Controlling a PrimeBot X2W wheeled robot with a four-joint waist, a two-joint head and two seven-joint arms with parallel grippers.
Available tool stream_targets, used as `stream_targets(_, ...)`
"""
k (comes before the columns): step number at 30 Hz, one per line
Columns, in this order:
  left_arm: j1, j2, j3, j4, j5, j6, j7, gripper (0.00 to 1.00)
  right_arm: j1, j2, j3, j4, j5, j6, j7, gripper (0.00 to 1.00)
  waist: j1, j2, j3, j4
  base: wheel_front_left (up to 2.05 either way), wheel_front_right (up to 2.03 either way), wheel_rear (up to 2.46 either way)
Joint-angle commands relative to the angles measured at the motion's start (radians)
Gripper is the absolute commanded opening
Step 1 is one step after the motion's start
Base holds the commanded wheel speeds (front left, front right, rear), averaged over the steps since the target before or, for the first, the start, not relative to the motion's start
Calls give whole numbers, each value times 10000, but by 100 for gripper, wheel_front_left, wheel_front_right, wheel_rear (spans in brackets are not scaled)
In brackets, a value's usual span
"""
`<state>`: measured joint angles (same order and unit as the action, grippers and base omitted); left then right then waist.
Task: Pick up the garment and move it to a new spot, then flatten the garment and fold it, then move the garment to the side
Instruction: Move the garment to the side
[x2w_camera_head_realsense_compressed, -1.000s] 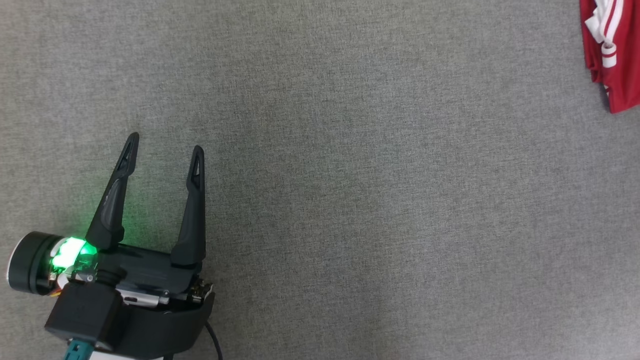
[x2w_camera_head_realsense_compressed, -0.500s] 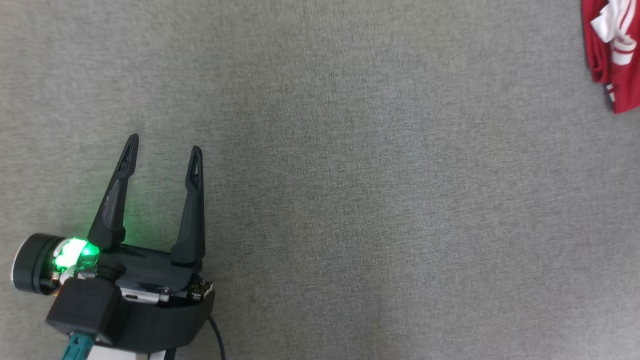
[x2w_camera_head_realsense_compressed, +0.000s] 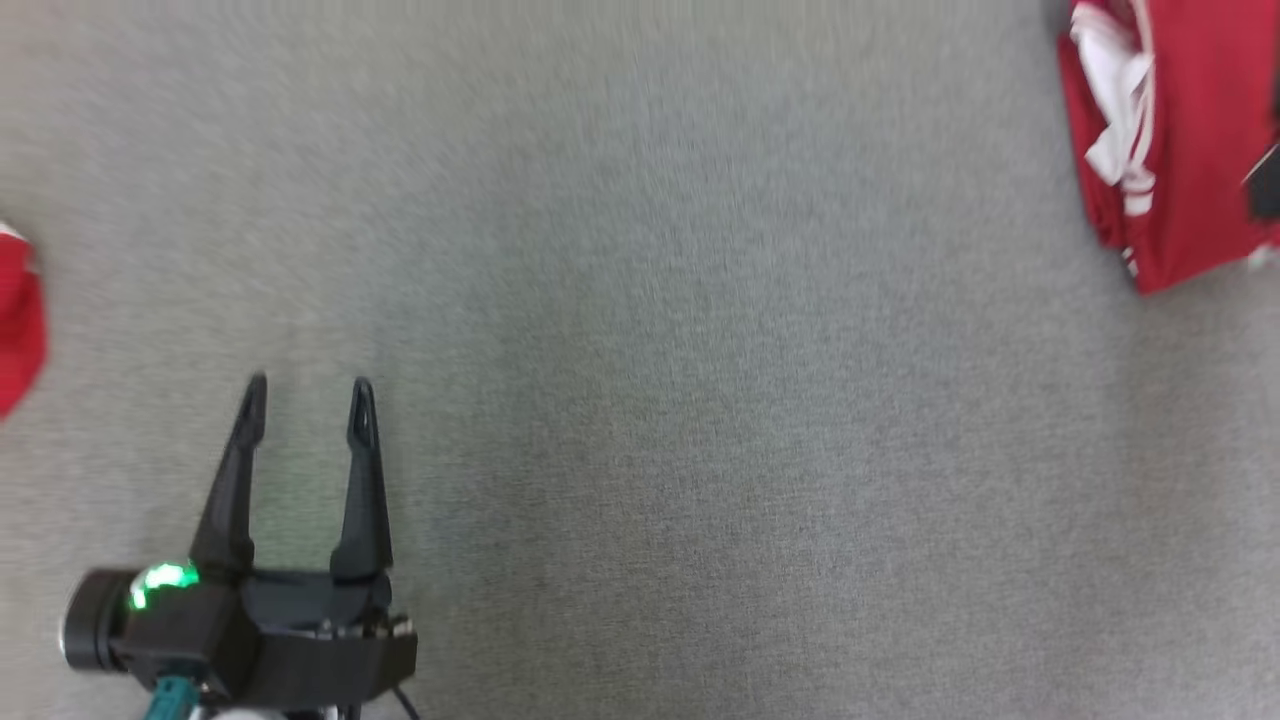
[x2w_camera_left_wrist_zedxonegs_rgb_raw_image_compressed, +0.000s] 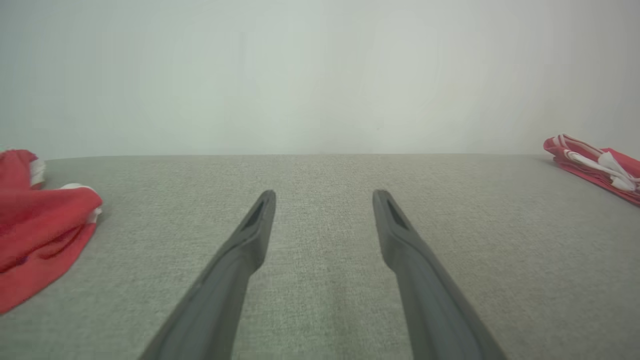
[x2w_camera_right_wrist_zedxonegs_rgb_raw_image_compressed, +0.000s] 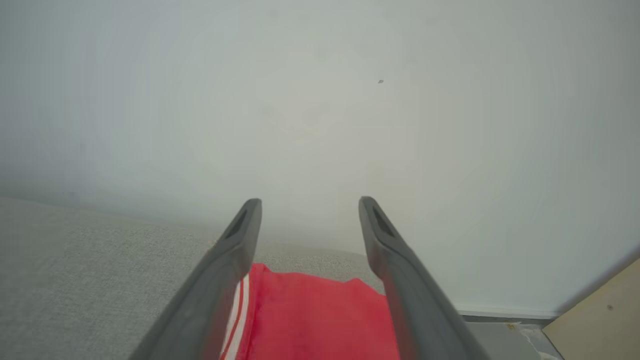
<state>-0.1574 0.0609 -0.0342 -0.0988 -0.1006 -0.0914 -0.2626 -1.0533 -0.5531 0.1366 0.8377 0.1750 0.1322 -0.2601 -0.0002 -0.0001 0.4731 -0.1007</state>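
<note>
The garment (x2w_camera_head_realsense_compressed: 1190, 150) is red with white stripes and lies folded at the far right of the grey cloth surface (x2w_camera_head_realsense_compressed: 700, 400). The left wrist view has it small at the far right (x2w_camera_left_wrist_zedxonegs_rgb_raw_image_compressed: 595, 162). My right gripper (x2w_camera_right_wrist_zedxonegs_rgb_raw_image_compressed: 310, 205) hovers just over this garment (x2w_camera_right_wrist_zedxonegs_rgb_raw_image_compressed: 310, 320), fingers apart, with nothing between them. At the near left my left gripper (x2w_camera_head_realsense_compressed: 305, 400) stands open over bare cloth, well away from the garment. Its two fingers spread wide in its own view (x2w_camera_left_wrist_zedxonegs_rgb_raw_image_compressed: 324, 197), and nothing is between them.
A second red cloth (x2w_camera_head_realsense_compressed: 15, 320) lies crumpled at the surface's left edge, close to the left gripper's side (x2w_camera_left_wrist_zedxonegs_rgb_raw_image_compressed: 35, 230). A pale wall (x2w_camera_left_wrist_zedxonegs_rgb_raw_image_compressed: 320, 75) rises behind the far edge. A wooden board (x2w_camera_right_wrist_zedxonegs_rgb_raw_image_compressed: 600, 320) shows beyond the right end.
The head camera has moved, so the whole picture has shifted: more of the folded garment shows, and the second red cloth has come in at the left edge. The left gripper stays open.
</note>
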Motion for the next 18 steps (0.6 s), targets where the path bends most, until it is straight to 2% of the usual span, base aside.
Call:
stream_targets(1, 335, -69, 39, 163, -85, 88, -27, 100, 622, 324, -289, -336, 13, -25, -48, 100, 2, 1, -1258, 501, 0, 0, 0)
stream_targets(9, 973, -109, 53, 999, -256, 180, -28, 100, 3480, 1635, -1295, -2247, -691, -25, -43, 100, 2, 1, -2781, 1066, 0, 0, 0)
stream_targets(15, 1259, -111, 22, 1399, -337, 270, -26, 100, 5491, 2743, -2004, -3734, -1036, -25, -43, 100, 2, 1, -3357, 1148, 0, 0, 0)
stream_targets(16, 1259, -111, 22, 1399, -337, 270, -26, 100, 5491, 2743, -2004, -3734, -1036, -25, -43, 100, 2, 1, -3357, 1148, 0, 0, 0)
stream_targets(17, 1335, -110, -14, 1560, -301, 264, -28, 100, 6230, 3220, -2128, -4267, -1213, -25, -44, 100, 2, 1, -3484, 1151, 0, 0, 0)
stream_targets(18, 1357, -109, -22, 1651, -295, 258, -26, 100, 6587, 3389, -2063, -4528, -1320, -24, -42, 100, 2, 1, -3523, 1147, 0, 0, 0)
